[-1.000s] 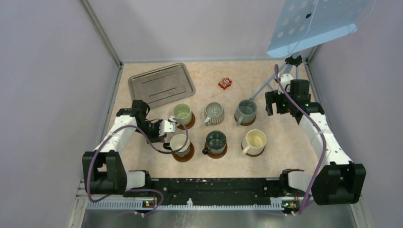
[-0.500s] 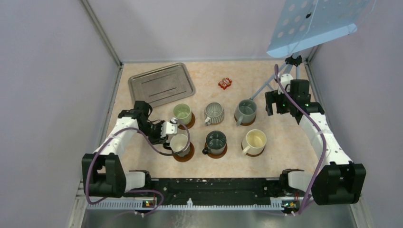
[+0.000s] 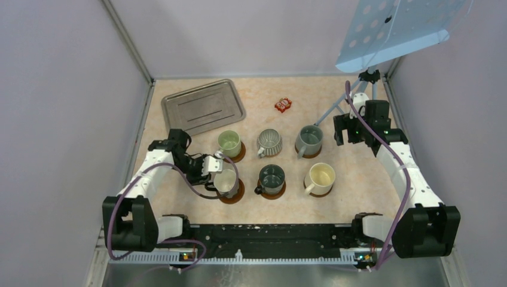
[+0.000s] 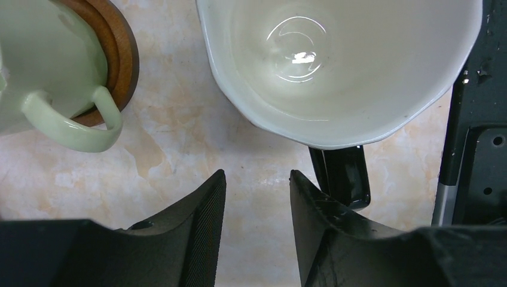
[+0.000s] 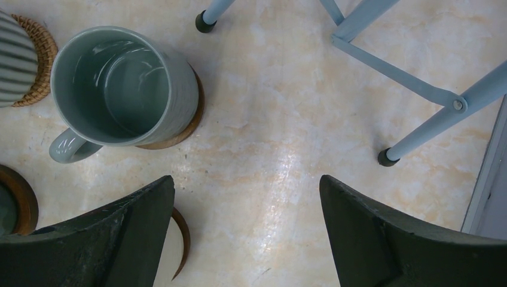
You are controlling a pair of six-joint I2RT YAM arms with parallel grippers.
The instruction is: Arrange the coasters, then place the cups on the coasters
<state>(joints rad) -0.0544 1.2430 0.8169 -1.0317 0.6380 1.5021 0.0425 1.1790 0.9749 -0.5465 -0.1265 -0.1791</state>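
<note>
Six cups stand on coasters in two rows of three. The far row holds the pale green cup (image 3: pixel 229 142), the ribbed grey cup (image 3: pixel 269 142) and the grey-blue cup (image 3: pixel 309 140). The near row holds the white cup with a black handle (image 3: pixel 226 179), the dark grey-green cup (image 3: pixel 272 177) and the cream cup (image 3: pixel 320 177). My left gripper (image 4: pixel 257 179) is open over bare table beside the white cup (image 4: pixel 341 66). That cup's handle (image 4: pixel 342 179) lies just outside the right finger. The pale green cup (image 4: pixel 36 66) sits on a brown coaster (image 4: pixel 122 54). My right gripper (image 5: pixel 246 182) is open and empty, right of the grey-blue cup (image 5: pixel 119 84).
A metal tray (image 3: pixel 203 107) lies at the far left and a small red packet (image 3: pixel 283 105) lies behind the cups. The blue legs of a stand (image 5: pixel 412 89) rest on the table at the far right. Walls close in both sides.
The left jaws have spread wider next to the white cup's handle, and that wrist has shifted slightly. The cup has stayed on its coaster. The right arm has not moved.
</note>
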